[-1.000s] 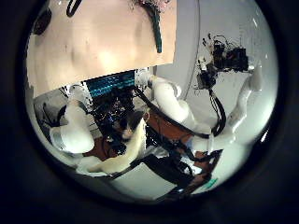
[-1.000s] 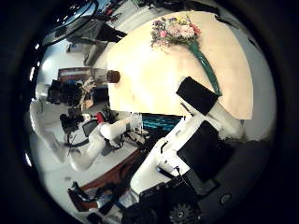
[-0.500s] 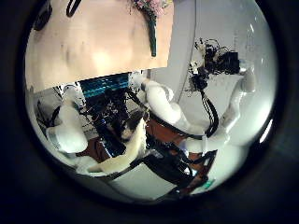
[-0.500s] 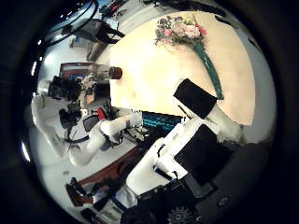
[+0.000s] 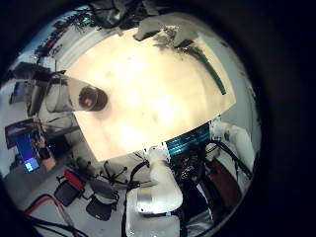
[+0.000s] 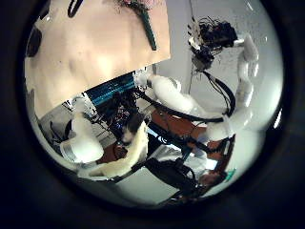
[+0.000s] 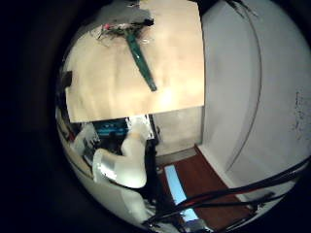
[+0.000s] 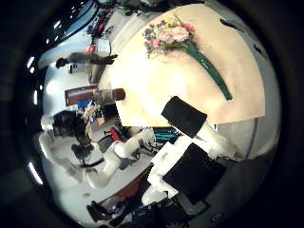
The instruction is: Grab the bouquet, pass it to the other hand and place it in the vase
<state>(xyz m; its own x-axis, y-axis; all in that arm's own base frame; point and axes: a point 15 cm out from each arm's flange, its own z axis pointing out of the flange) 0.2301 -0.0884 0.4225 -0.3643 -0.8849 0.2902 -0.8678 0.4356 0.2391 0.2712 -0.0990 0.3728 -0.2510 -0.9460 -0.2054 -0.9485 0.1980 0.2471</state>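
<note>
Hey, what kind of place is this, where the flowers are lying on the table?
Probably a robotics lab or workshop. A bouquet lies on a bare wooden table beside a vase, with a white robot arm and cluttered equipment around it.

bouquet [image 8: 180, 43] seen lying flat on the table [image 8: 171, 81], blooms toward the upper centre of the frame, stems trailing to the right | vase [image 8: 95, 96] seen at the table's left edge | right hand [image 8: 185, 152] parts seen at lower centre, nothing held
</note>
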